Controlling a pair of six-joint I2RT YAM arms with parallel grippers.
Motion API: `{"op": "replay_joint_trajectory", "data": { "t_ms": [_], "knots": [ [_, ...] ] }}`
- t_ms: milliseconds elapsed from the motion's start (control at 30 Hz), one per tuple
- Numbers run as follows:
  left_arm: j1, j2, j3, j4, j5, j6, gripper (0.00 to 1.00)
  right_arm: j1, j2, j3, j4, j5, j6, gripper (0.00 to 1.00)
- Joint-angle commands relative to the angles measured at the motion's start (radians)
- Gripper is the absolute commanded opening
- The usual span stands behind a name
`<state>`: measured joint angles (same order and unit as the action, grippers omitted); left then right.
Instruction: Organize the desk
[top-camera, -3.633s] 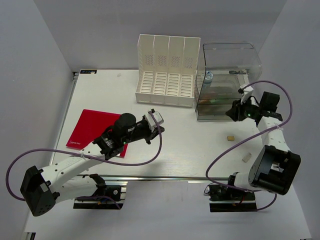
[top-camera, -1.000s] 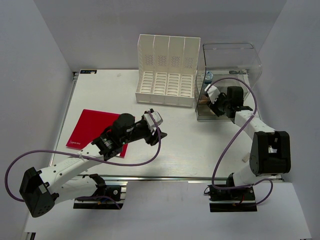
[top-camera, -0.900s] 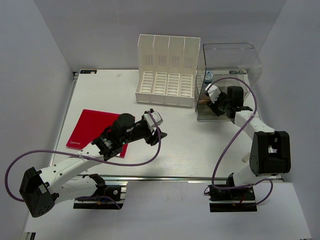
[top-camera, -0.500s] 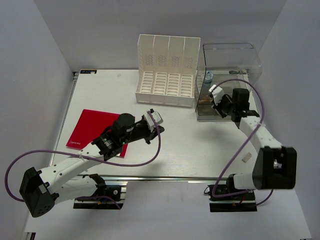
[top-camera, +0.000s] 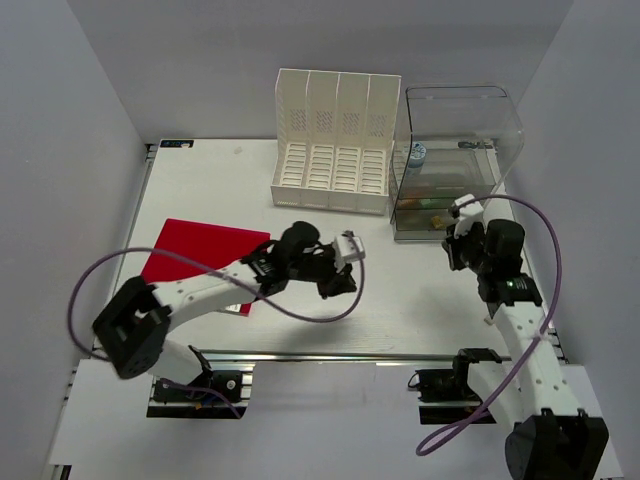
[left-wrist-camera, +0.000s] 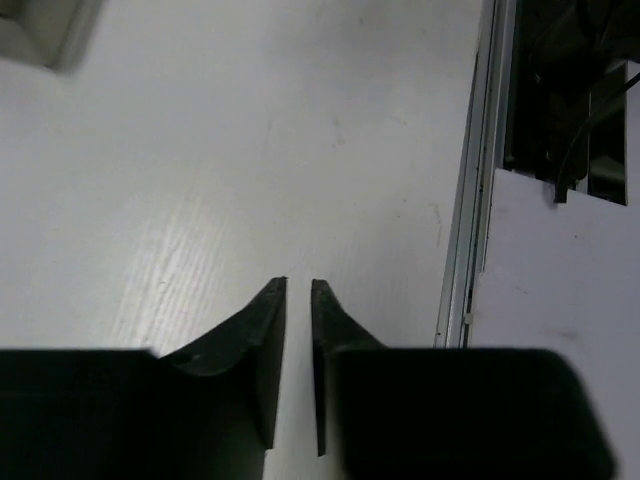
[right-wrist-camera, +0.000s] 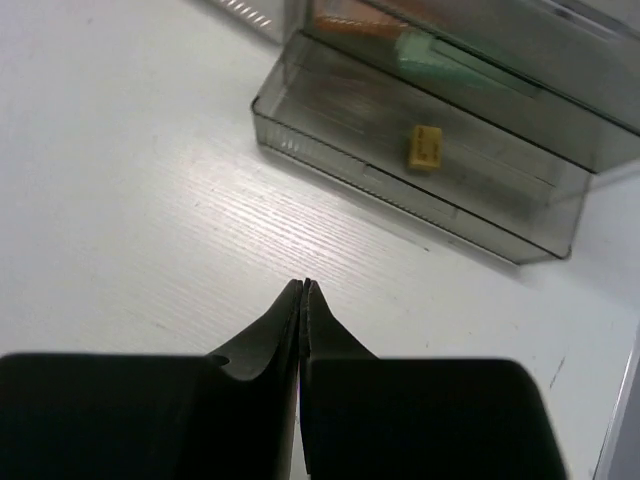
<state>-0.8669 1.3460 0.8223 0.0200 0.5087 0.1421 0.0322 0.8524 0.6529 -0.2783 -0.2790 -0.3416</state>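
The desk (top-camera: 400, 300) is a white tabletop with a silvery rail (top-camera: 330, 355) along its near edge. My left gripper (top-camera: 342, 287) reaches over its middle, just right of a red notebook (top-camera: 200, 255). In the left wrist view its jaws (left-wrist-camera: 298, 283) stand a narrow gap apart, with only bare desk (left-wrist-camera: 200, 150) between them. My right gripper (top-camera: 452, 250) hovers in front of a clear box's open drawer (right-wrist-camera: 300, 125). The right gripper (right-wrist-camera: 304, 283) is shut, tips touching, holding nothing. A small yellow block (right-wrist-camera: 425, 147) lies in the drawer.
A white slotted file organizer (top-camera: 335, 140) stands at the back centre. The clear box (top-camera: 460, 130) stands at the back right, with orange and green items inside. The rail (left-wrist-camera: 470, 250) runs close to the right of the left fingers.
The left arm has swung right, from beside the red notebook to the desk's middle, and its jaws have opened slightly. The right arm has drawn back from the clear box, and its gripper has shut.
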Motion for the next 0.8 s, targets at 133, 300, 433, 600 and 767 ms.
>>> {"op": "replay_joint_trajectory", "data": {
  "t_ms": [133, 300, 433, 600, 767],
  "knots": [
    [-0.142, 0.304, 0.275, -0.028, 0.027, -0.113, 0.45, -0.020, -0.130, -0.067, 0.093, 0.266, 0.196, 0.27],
    [-0.188, 0.479, 0.414, 0.030, -0.016, -0.216, 0.51, -0.069, -0.107, -0.049, 0.065, 0.356, 0.234, 0.42],
    [-0.198, 0.519, 0.474, 0.023, -0.050, -0.249, 0.52, -0.080, -0.092, -0.041, 0.057, 0.368, 0.243, 0.55],
    [-0.198, 0.449, 0.476, -0.092, -0.065, -0.202, 0.53, -0.097, -0.049, -0.010, -0.008, 0.324, 0.159, 0.53],
    [-0.178, 0.280, 0.342, -0.172, -0.110, -0.099, 0.61, -0.109, -0.004, 0.120, -0.247, 0.232, -0.038, 0.50]
  ]
}}
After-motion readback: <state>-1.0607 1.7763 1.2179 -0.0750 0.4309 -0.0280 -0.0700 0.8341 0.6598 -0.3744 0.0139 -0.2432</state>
